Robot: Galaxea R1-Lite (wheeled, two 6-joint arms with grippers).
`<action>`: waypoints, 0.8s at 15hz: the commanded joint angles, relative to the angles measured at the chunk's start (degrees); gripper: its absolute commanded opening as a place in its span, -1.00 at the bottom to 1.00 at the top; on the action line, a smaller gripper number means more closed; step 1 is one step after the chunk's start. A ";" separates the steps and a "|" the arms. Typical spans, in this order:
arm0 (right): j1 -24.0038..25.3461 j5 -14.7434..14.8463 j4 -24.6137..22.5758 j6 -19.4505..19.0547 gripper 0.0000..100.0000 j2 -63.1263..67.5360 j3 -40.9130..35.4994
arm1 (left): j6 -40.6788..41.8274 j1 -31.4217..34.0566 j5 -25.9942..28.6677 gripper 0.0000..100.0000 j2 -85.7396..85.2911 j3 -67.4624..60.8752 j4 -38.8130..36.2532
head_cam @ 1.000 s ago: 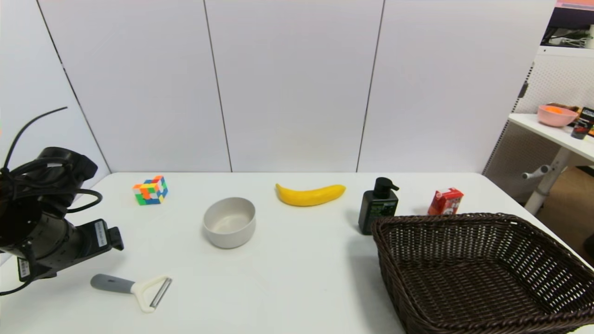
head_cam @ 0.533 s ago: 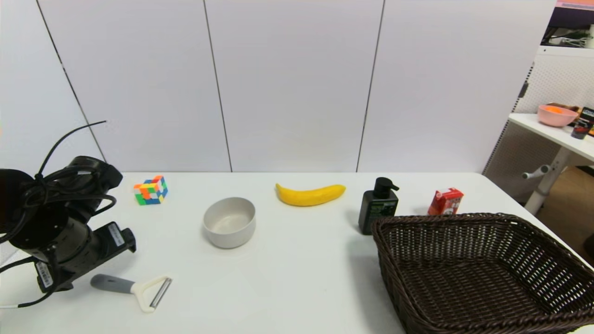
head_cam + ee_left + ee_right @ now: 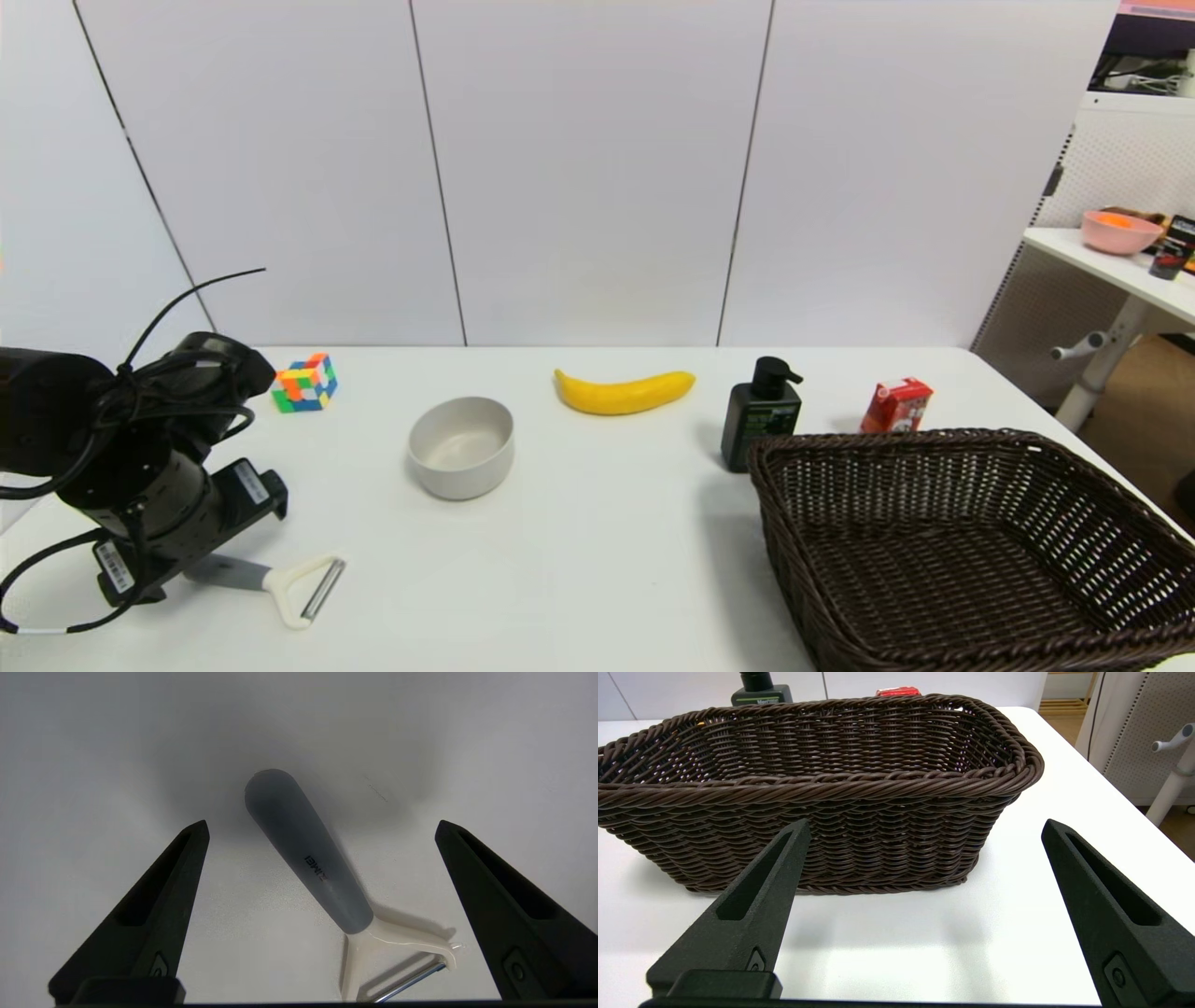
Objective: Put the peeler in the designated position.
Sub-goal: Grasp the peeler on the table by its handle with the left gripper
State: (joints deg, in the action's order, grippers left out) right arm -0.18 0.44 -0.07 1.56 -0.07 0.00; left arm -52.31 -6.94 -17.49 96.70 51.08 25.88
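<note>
The peeler pairs a matt grey, rubbery-looking handle with a glossy cream plastic fork and thin shiny metal blade, lying on a smooth white table far from a dark woven wicker basket.

1. The place looks like a robotics lab or test room: plain white partition panels close off the far side of a white table.
2. Unrelated props sit in a row: puzzle cube, banana, pump bottle.
3. At far right stand a pegboard and a height-adjustable desk.
</note>
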 commanded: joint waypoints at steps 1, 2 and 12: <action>0.01 0.00 -0.01 0.02 1.00 0.07 -0.09 | -4.38 -2.20 0.00 1.00 0.34 -0.37 0.31; 0.01 0.00 -0.01 0.02 1.00 0.07 -0.09 | -6.66 -3.08 0.00 1.00 0.34 -0.37 0.31; 0.01 0.00 -0.01 0.02 1.00 0.07 -0.09 | -8.77 -3.79 0.00 1.00 0.60 -0.63 3.56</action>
State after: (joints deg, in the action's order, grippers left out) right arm -0.18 0.44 -0.07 1.57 -0.07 0.00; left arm -60.83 -10.74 -17.36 97.33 50.14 28.33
